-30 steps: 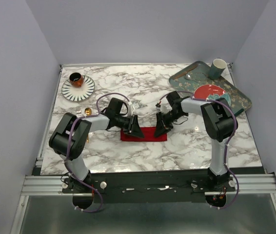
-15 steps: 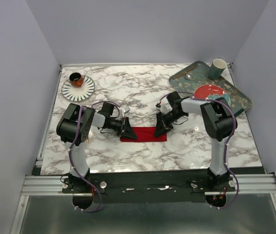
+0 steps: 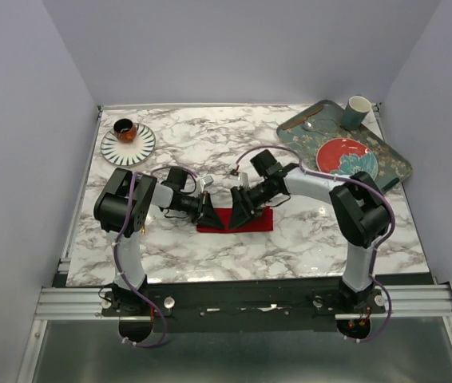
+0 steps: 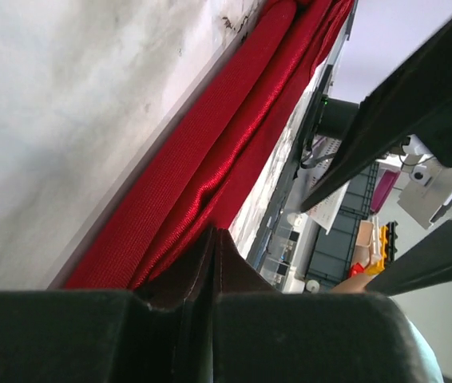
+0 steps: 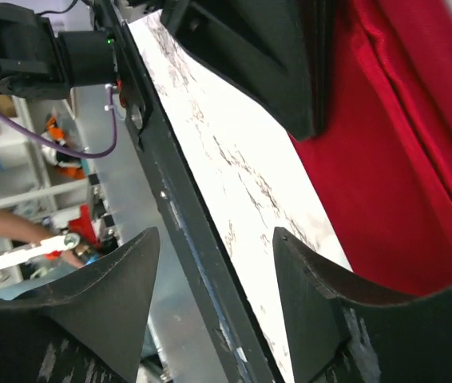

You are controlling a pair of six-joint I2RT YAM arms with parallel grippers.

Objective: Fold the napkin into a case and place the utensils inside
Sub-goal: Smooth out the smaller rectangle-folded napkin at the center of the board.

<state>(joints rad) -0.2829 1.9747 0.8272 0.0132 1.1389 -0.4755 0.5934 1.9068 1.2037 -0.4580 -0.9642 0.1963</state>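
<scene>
Top external | napkin [image 3: 258, 222] already folded into a narrow case-like strip | left gripper [image 3: 213, 216] clenched on the fold at its tips | right gripper [image 3: 239, 214] released, jaws apart, strip just ahead, left gripper beside | utensils not yet inside, a gold end visible beside left arm

Soft, even light is falling from above in the top view, leaving only faint shadows on the tabletop [image 3: 210, 247]. In the wrist views the near fingers [image 4: 66, 335] are blurring into dark masses, while the napkin [image 4: 202, 159] is catching a sheen along its folds.
</scene>
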